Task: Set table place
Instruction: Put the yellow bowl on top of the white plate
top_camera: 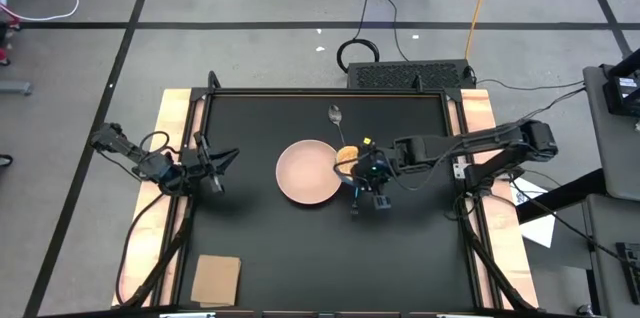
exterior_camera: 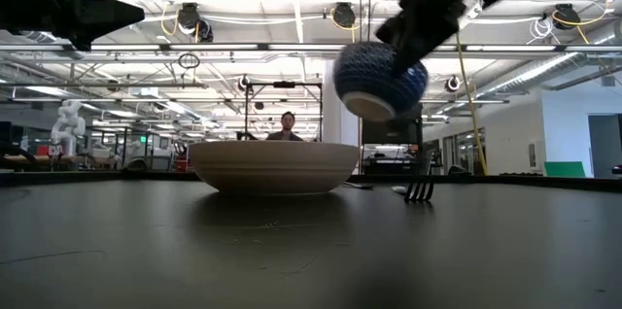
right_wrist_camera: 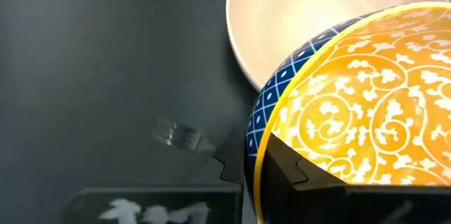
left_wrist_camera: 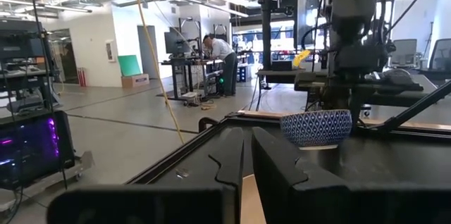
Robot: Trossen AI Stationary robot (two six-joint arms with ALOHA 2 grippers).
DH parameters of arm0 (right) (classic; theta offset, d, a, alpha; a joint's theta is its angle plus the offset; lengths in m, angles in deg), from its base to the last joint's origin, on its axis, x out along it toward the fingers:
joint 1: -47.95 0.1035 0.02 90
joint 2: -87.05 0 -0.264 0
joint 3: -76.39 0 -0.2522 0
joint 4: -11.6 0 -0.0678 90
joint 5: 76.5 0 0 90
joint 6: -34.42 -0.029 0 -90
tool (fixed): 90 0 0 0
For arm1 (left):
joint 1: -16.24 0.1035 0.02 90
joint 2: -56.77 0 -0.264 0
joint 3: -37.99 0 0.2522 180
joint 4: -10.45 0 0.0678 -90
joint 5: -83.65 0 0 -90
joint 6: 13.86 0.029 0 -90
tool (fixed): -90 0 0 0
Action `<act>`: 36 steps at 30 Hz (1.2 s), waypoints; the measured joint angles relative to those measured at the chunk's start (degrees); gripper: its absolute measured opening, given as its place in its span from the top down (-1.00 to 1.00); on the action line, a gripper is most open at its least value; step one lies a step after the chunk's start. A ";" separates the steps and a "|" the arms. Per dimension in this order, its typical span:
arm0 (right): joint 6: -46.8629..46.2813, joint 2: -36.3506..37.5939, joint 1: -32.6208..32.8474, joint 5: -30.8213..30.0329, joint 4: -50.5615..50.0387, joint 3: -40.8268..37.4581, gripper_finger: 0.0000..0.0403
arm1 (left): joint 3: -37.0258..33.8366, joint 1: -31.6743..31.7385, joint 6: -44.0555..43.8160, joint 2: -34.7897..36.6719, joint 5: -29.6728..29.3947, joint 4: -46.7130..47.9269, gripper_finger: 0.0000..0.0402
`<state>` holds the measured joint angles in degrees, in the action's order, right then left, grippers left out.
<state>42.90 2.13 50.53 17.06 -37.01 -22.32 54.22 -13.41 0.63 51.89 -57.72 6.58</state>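
Note:
The pinkish-tan plate (top_camera: 306, 172) rests on its base on the black table (top_camera: 260, 248), and also shows in the low view (exterior_camera: 274, 166). My right gripper (top_camera: 360, 169) is shut on a small bowl (top_camera: 346, 154), yellow inside and blue-and-white outside, above the plate's right edge. A silver spoon (top_camera: 336, 115) lies behind the plate. A fork-like utensil (exterior_camera: 418, 189) lies on the table below the bowl. My left gripper (top_camera: 222, 163) waits shut and empty at the table's left side, above the table. My right gripper holds the bowl by its rim (right_wrist_camera: 262, 155), one finger inside on the yellow surface (right_wrist_camera: 299, 175) and one outside on the blue wall. The fingers slant down from the table's right side. The bowl (exterior_camera: 379, 81) hangs lifted clear and a little tilted.
A tan cardboard-like square (top_camera: 216, 278) lies at the table's near left corner. Pale wooden strips (top_camera: 176, 128) run along the left and right edges. A person shows in the room beyond the far edge (exterior_camera: 287, 126).

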 joint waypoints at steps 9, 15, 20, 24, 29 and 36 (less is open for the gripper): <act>5.80 -9.54 -1.50 1.59 -5.74 12.20 0.95 | -0.01 0.00 -0.18 -0.01 -0.04 0.02 0.81; 8.54 -14.28 -3.65 3.45 -6.84 17.33 0.95 | -0.01 0.00 -0.18 -0.01 -0.04 0.02 0.81; 10.67 -17.34 -5.11 4.21 -8.56 20.11 0.95 | -0.01 0.00 -0.18 -0.01 -0.02 0.04 0.81; 12.42 -19.57 -6.04 4.21 -8.70 22.18 0.95 | -0.01 0.00 -0.14 -0.01 -0.04 0.07 0.81; 15.13 -22.04 -6.41 4.19 -8.89 24.29 0.95 | -0.01 0.00 0.21 -0.01 -0.06 0.07 0.81; 18.38 -26.66 -6.26 4.22 -8.83 28.23 0.95 | -0.01 0.00 0.36 -0.01 -0.20 0.28 0.81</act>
<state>61.27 -24.53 44.27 21.28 -45.84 5.90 54.21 -13.41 0.99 51.89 -57.92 6.87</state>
